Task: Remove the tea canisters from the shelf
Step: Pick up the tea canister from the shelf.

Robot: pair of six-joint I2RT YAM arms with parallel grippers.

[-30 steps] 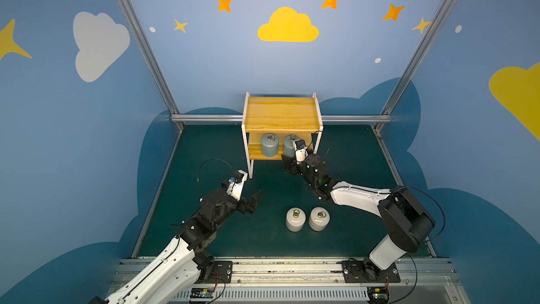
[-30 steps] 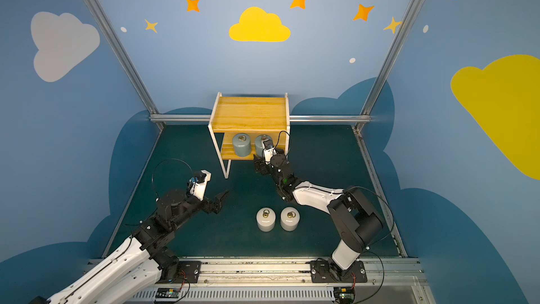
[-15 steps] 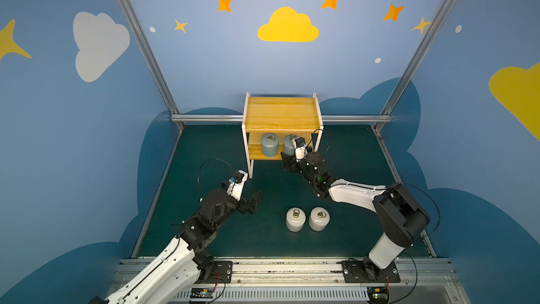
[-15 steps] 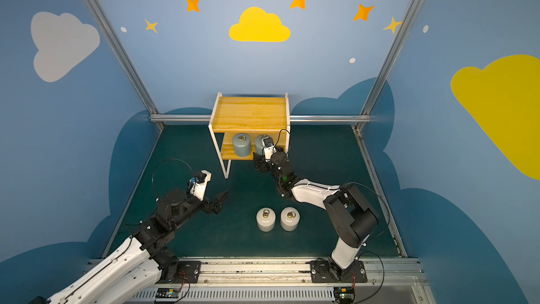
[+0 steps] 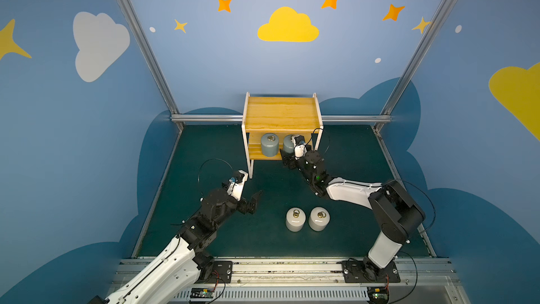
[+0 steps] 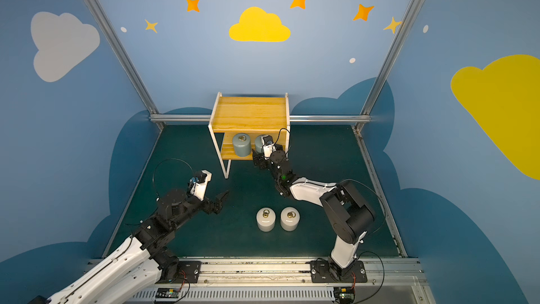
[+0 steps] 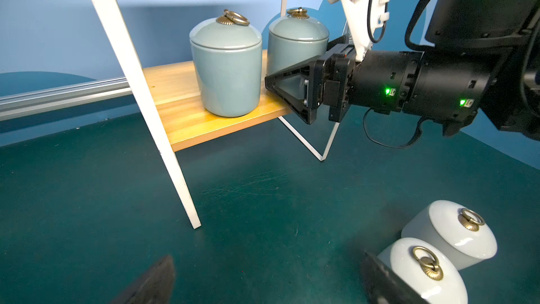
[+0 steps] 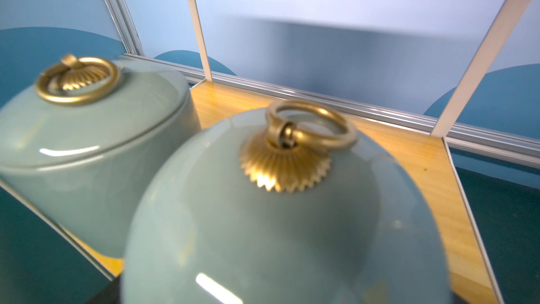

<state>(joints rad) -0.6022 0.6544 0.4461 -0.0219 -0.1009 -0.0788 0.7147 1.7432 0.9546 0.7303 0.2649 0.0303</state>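
Grey-blue tea canister (image 7: 296, 42) sits on shelf (image 5: 282, 112) lower board, between right claw (image 5: 292, 150) jaws spread wide; contact unclear, wrist view blurred. Second grey-blue canister (image 7: 228, 68) just beside claw, left-arm side. White canisters (image 5: 295, 220) on mat (image 5: 277, 188) on robot's side of claw. Left claw (image 7: 268, 280) jaws fully spread, empty, near them.

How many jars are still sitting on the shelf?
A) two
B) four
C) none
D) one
A: a grey-blue jar and its twin stand on the lower board of the shelf, while the two white jars are off it.
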